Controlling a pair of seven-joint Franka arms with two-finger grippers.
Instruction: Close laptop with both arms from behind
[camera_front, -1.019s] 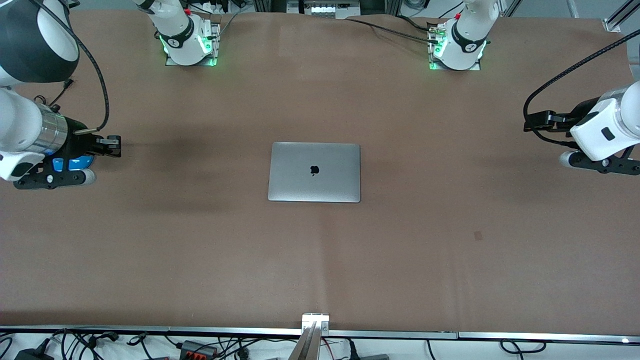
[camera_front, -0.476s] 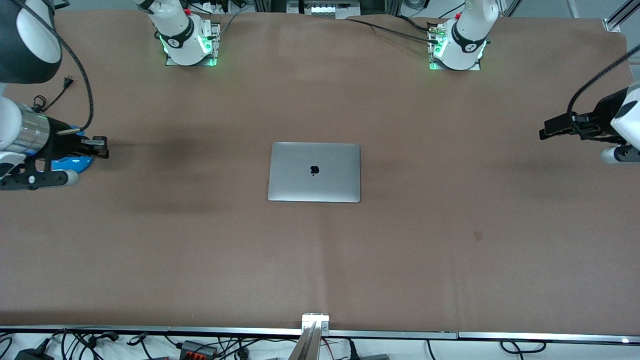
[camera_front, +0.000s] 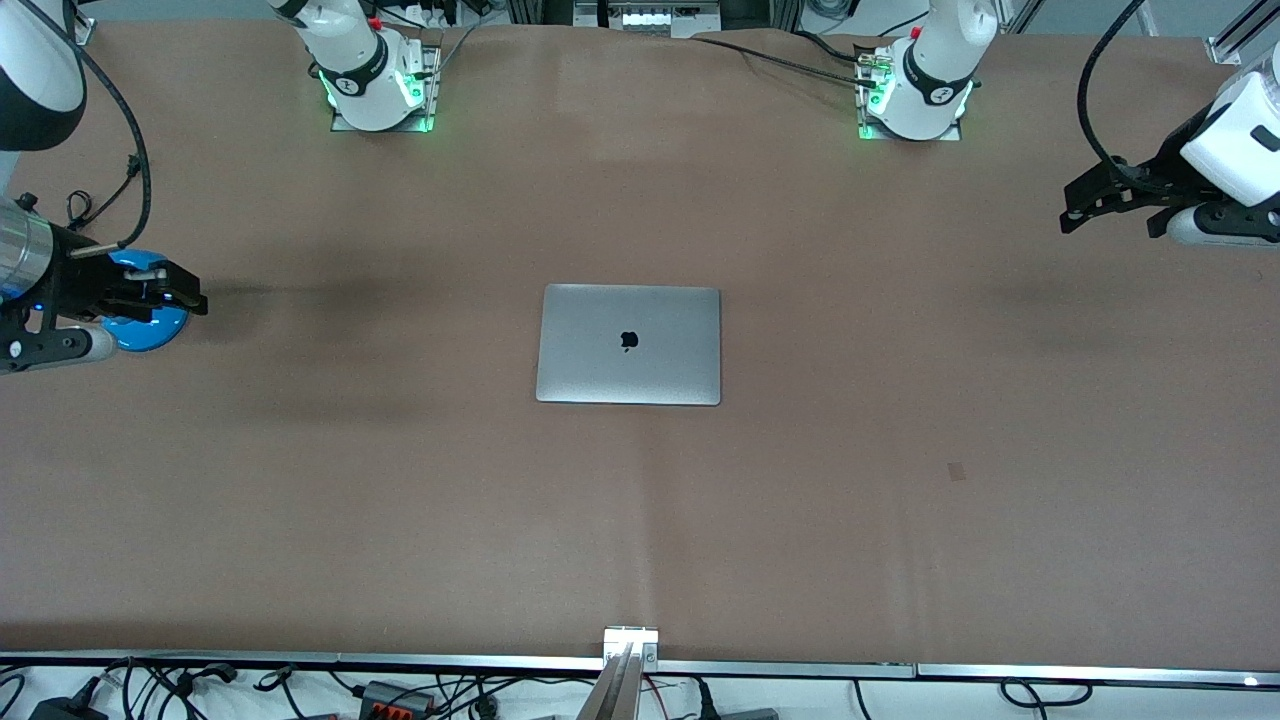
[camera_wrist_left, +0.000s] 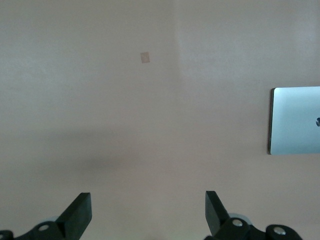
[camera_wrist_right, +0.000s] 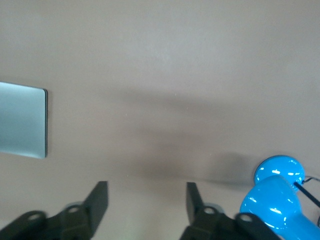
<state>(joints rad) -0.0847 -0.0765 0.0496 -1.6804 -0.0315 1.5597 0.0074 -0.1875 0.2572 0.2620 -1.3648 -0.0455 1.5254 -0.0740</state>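
Observation:
The silver-grey laptop (camera_front: 628, 344) lies shut and flat on the brown table (camera_front: 800, 520), its lid with the dark apple logo facing up. One edge of it shows in the left wrist view (camera_wrist_left: 296, 120) and in the right wrist view (camera_wrist_right: 22, 120). My left gripper (camera_front: 1072, 212) is open and empty, up over the table's end on the left arm's side and well apart from the laptop; it also shows in its own wrist view (camera_wrist_left: 148, 207). My right gripper (camera_front: 196, 298) is open and empty over the right arm's end, also seen from its own wrist (camera_wrist_right: 146, 197).
A glossy blue object (camera_front: 143, 320) lies on the table under the right gripper, also in the right wrist view (camera_wrist_right: 276, 197). A small tape mark (camera_front: 957, 471) is on the table nearer the front camera, toward the left arm's end. The arm bases (camera_front: 378, 90) stand along the table's edge.
Both grippers have drawn farther away from the laptop toward the table's ends. The left gripper has also shifted toward the bases' side. The laptop has not moved.

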